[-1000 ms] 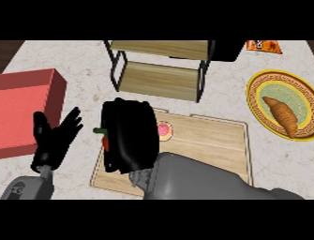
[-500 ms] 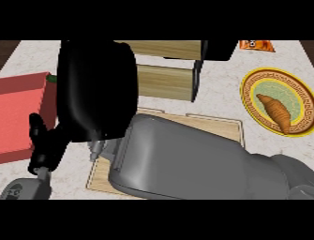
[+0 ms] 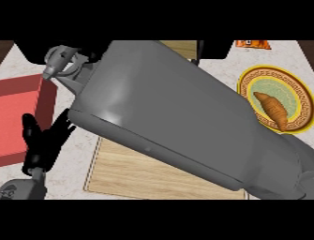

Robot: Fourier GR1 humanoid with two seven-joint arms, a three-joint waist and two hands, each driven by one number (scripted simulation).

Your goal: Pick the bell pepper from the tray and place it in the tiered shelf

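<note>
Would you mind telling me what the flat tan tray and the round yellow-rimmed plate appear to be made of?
The flat tan tray looks like pale, matte wood: faint grain streaks show on its surface. The round yellow-rimmed plate looks like glazed ceramic, judging by its painted key-pattern border, though painted plastic is possible.

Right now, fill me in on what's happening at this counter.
The right forearm stretches across the wooden tray toward the upper left. The bell pepper is out of sight, so whether the right hand holds it cannot be told. The left hand rests open beside the red box.
</note>
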